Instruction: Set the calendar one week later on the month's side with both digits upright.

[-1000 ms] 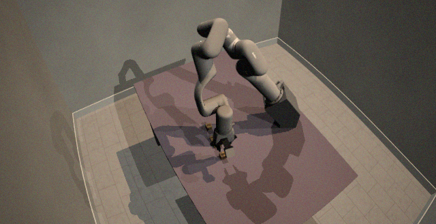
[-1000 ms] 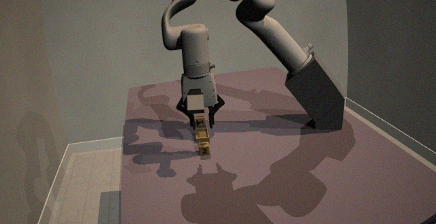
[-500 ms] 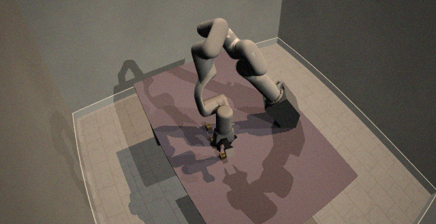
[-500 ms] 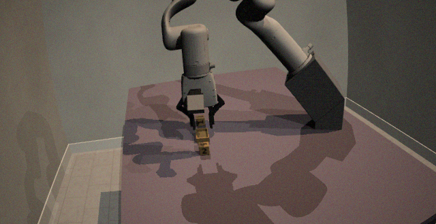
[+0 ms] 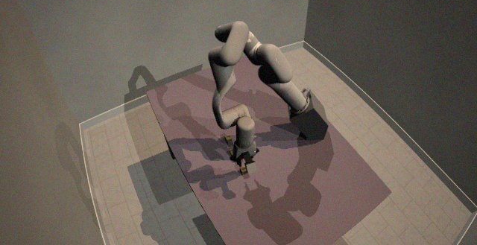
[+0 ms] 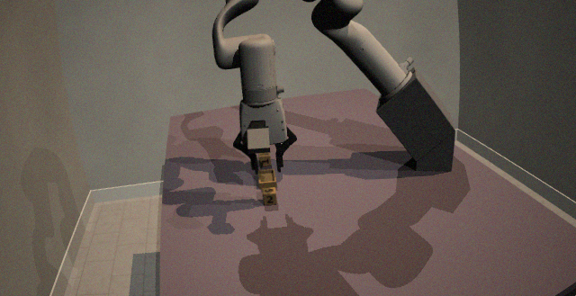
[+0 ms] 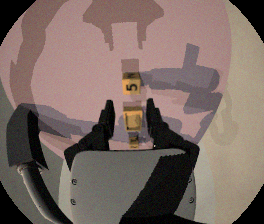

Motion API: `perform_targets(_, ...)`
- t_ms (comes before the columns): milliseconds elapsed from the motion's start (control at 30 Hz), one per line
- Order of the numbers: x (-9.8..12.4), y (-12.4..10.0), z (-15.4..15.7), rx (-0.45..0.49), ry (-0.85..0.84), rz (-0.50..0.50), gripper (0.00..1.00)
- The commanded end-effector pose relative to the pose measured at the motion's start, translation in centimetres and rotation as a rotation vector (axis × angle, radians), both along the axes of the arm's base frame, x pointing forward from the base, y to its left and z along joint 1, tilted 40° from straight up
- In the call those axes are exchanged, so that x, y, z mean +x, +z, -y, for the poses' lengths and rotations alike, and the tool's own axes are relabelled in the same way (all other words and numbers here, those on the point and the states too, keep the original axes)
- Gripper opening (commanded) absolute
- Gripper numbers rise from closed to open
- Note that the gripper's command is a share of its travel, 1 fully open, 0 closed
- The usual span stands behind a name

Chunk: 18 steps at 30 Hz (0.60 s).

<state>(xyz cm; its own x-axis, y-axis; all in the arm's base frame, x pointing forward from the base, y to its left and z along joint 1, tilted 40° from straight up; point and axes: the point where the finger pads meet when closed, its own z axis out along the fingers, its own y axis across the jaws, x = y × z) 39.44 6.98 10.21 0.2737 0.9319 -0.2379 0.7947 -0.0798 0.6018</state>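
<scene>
The tray (image 5: 231,152) (image 6: 267,184) (image 7: 133,109) is yellow-brown, looks empty and lies on the table between the two cubes. One cube (image 5: 243,170) (image 6: 269,196) (image 7: 131,85) stands beyond one end of the tray; it shows a 2 on its side in the exterior view and a 5 on top. The other cube (image 5: 228,139) (image 6: 264,160) (image 7: 134,142) is at the opposite end, with a dark digit I cannot read surely. My gripper (image 6: 267,169) (image 7: 130,106) is partly open and empty, pointing down, with a finger to each side of the row. Its exact height is unclear.
The mauve table (image 5: 354,185) (image 6: 360,242) carries the arm's dark base block (image 5: 311,122) (image 6: 418,125) at the right. The table's left edge lies left of the tray and cubes. Arm shadows cross the row.
</scene>
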Motion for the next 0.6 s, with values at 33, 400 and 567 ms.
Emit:
perform_targets(33,0.4,-0.4,0.2,0.001,0.001,0.002,0.49)
perform_targets(400,1.2,-1.4,0.6,0.001,0.001,0.002,0.49)
perform_targets(567,1.7,-2.0,0.9,0.001,0.001,0.002,0.49)
